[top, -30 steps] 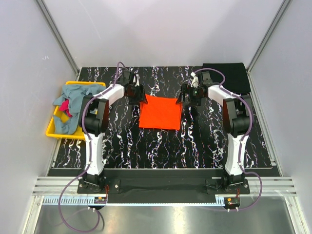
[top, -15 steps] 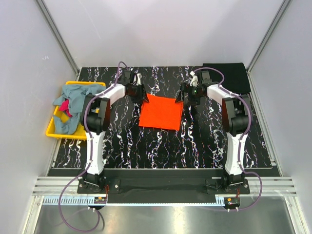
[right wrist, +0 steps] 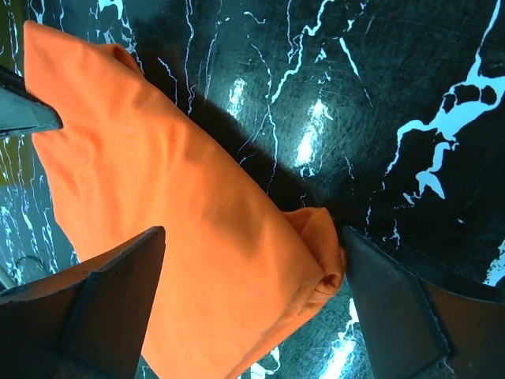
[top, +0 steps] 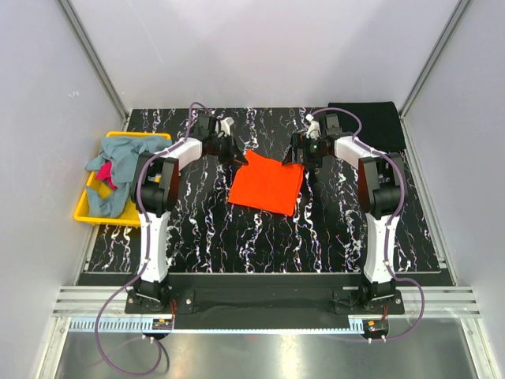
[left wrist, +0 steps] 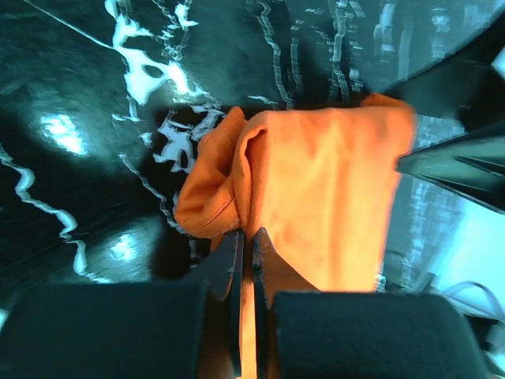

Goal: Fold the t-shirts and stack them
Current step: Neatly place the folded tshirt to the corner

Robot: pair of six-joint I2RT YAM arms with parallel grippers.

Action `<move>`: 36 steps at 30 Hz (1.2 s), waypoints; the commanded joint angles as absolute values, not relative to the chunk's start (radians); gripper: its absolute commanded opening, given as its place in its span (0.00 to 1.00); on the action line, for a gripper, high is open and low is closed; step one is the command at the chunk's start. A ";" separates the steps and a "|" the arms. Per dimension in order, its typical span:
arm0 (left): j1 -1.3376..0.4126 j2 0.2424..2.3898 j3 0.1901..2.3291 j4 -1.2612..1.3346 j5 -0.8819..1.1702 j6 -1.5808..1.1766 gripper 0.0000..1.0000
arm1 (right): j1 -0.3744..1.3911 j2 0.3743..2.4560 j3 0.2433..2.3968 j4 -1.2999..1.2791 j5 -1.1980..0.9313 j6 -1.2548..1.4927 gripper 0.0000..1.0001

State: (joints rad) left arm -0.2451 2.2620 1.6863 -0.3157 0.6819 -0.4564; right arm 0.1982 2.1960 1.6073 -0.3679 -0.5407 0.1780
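Folded orange shirt at mid-table; far-left corner pinched in closed left gripper; far-right corner between wide-open jaws of right gripper, ungripped. Black board flat at far-right corner. Yellow bin at left, holding grey-blue shirt and magenta shirt.

Two arms with white shells, black joints and purple cables at the bases.

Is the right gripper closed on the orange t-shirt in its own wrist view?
No, the right gripper holds its fingers wide apart, and the folded corner of the orange t-shirt lies loose between them.
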 commanded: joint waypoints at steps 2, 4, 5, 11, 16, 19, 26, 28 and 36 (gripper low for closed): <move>-0.190 2.270 1.631 -0.158 0.876 -0.586 0.00 | 0.198 2.195 1.568 -0.384 -0.529 0.117 1.00; -0.180 2.289 1.620 -0.158 0.874 -0.587 0.03 | 0.190 2.183 1.562 -0.383 -0.525 0.126 1.00; -0.176 2.290 1.608 -0.156 0.864 -0.588 0.09 | 0.181 2.177 1.559 -0.385 -0.526 0.132 1.00; -0.169 2.287 1.620 -0.222 0.799 -0.583 0.40 | 0.163 2.138 1.532 -0.384 -0.529 0.137 1.00; -0.167 2.247 1.698 -0.356 0.695 -0.539 0.52 | 0.163 2.163 1.539 -0.382 -0.600 0.140 1.00; -0.167 2.206 1.738 -0.474 0.608 -0.489 0.54 | 0.166 2.186 1.549 -0.383 -0.604 0.141 1.00; -0.166 2.048 1.727 -0.630 0.428 -0.446 0.55 | 0.196 2.192 1.545 -0.385 -0.546 0.123 0.98; -0.166 1.979 1.706 -0.655 0.364 -0.443 0.56 | 0.199 2.204 1.551 -0.388 -0.540 0.120 0.95; -0.250 1.738 1.585 -0.702 0.380 -0.388 0.57 | 0.202 2.227 1.581 -0.400 -0.558 0.109 0.65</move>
